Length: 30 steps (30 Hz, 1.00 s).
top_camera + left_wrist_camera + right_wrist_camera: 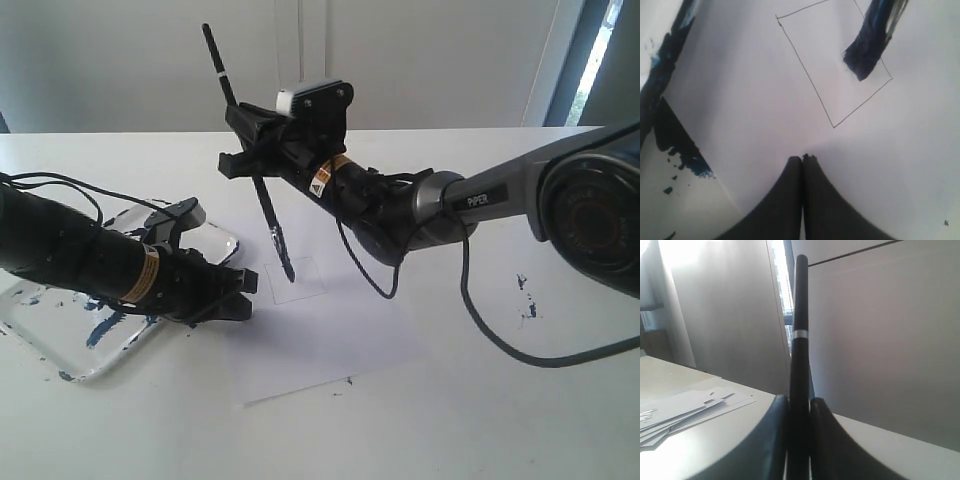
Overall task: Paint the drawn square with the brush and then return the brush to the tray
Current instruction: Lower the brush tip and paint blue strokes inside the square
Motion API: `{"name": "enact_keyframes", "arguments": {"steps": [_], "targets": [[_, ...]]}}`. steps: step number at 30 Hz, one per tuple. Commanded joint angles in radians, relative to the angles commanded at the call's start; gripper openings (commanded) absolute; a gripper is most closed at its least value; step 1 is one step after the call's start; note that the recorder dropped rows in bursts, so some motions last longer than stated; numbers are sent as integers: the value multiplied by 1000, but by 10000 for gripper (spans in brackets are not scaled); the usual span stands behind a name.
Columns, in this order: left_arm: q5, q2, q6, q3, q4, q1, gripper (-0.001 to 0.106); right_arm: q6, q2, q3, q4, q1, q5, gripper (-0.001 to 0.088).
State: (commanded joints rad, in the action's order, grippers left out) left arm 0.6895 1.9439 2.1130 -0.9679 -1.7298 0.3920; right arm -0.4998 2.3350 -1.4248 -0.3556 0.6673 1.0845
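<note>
brush [267,212] stands near upright, handle end up, wet blue tip down at the drawn square [305,284] on the paper [330,350]. right tool [248,158] clamps its handle. left tool [245,285] is pressed together, empty, beside the tray [60,350].

Bright daylight, glare on the tray [70,345], soft shadows, foreground blur

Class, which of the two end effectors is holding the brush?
The right end effector, raised over the paper, clamps the brush; the left end effector is shut and empty, low beside the tray.
</note>
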Motion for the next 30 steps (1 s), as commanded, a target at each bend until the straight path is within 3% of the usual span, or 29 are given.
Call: {"name": "enact_keyframes", "arguments": {"steps": [30], "targets": [[22, 0, 0, 0, 8, 0, 49, -100, 21, 0, -80, 0, 54, 0]]}}
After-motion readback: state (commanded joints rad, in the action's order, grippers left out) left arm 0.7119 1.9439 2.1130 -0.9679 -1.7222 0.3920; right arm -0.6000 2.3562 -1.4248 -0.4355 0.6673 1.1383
